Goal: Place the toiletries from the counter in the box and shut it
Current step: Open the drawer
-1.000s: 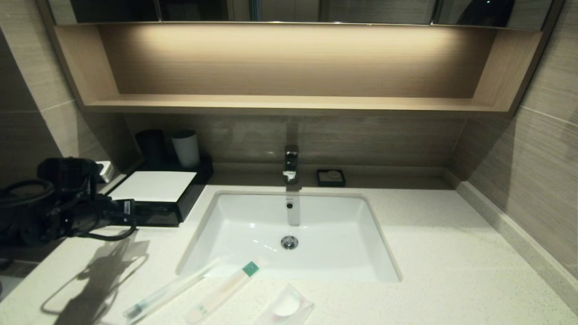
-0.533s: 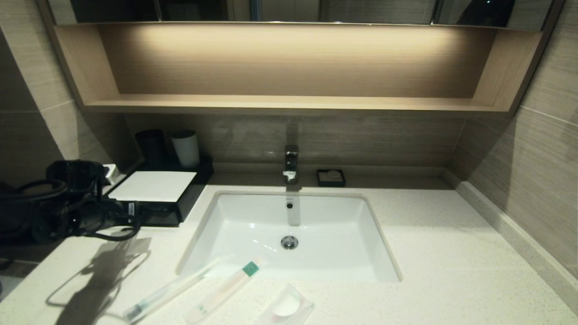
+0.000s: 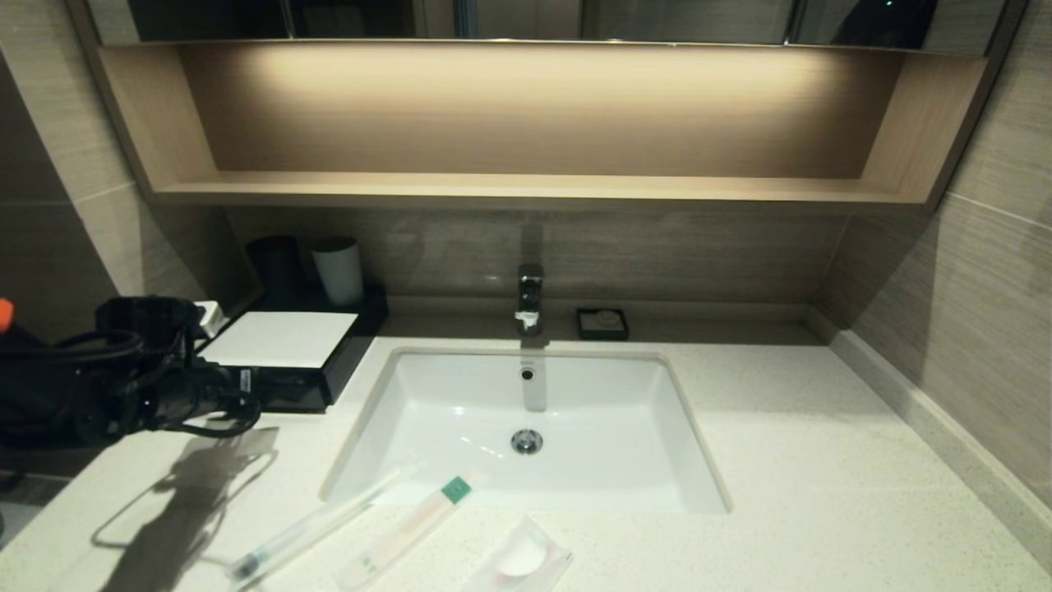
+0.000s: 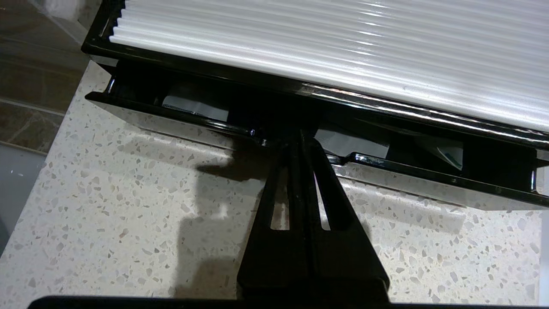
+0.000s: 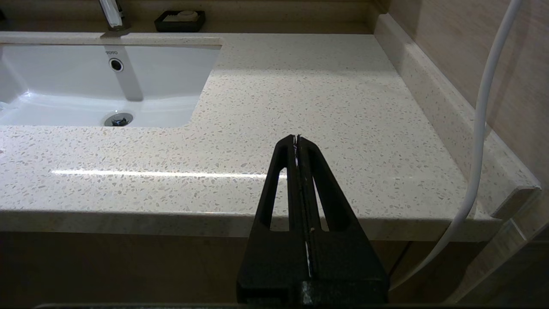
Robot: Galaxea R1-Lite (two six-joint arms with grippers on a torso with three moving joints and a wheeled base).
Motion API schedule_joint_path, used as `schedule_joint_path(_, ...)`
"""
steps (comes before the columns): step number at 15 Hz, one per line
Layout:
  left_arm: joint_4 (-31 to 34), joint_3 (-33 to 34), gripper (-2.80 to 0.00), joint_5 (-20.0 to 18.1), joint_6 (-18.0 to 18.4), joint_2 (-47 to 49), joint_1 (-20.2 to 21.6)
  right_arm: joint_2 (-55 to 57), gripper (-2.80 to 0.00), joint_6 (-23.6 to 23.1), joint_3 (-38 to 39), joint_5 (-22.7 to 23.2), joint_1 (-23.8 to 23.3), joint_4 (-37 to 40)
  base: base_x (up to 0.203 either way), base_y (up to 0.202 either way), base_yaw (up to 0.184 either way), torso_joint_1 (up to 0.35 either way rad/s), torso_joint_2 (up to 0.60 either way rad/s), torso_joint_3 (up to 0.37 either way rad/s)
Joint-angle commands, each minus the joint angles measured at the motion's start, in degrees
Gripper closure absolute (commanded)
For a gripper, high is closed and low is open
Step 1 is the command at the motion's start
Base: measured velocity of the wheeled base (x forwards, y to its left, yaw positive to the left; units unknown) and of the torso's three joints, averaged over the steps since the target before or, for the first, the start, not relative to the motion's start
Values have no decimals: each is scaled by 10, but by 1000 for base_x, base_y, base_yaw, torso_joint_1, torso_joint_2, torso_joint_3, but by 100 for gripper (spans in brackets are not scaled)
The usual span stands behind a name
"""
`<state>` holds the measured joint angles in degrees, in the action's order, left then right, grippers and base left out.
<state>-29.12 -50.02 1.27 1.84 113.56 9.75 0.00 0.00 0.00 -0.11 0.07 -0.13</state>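
Speckled cream stone fills the near ground: the counter (image 3: 822,460), and on its front edge, at about 7 o'clock from the sink basin (image 3: 526,427), all three toiletries lie loose. The long clear sleeve (image 3: 304,526) with its dark end is leftmost, the whitish packet (image 3: 411,526) with the green end just beside it, and the square sachet (image 3: 522,559) with the white disc near them at 6 o'clock. None is in the box, so I judge the packing not yet begun; three pick-ups and the closing are left.

Farther back, at 10 o'clock from the basin, the box (image 3: 283,353) stands with its flat white top, two cups (image 3: 308,267) behind it. The left gripper (image 3: 242,382) sits at the box's near face, fingers pressed together. The head view cannot show whether the drawer is out.

That is what the left wrist view adds: the left gripper's shut tips reach the lip of the drawer tray (image 4: 429,178), which stands pulled out a little from under the ribbed white top, with pale wrappers already lying inside. Whether the tips pinch the lip or only touch it, I cannot tell. The step in hand looks like working the drawer open.

Only the right wrist view shows the right gripper (image 5: 297,141): closed on nothing, parked off the counter's front edge, well apart from everything. Farthest back by the tap is the small black dish (image 3: 602,323).
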Motion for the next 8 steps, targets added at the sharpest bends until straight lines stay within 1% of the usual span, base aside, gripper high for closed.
schedule_joint_path(1,-9,-1,0,1,0,10,0,0,0,0,1,0,0,0,0,0,0,0,0,0)
schedule_joint_path(8,-12,-3,0,0,-1,12,0,0,0,0,1,0,0,0,0,0,0,0,0,0)
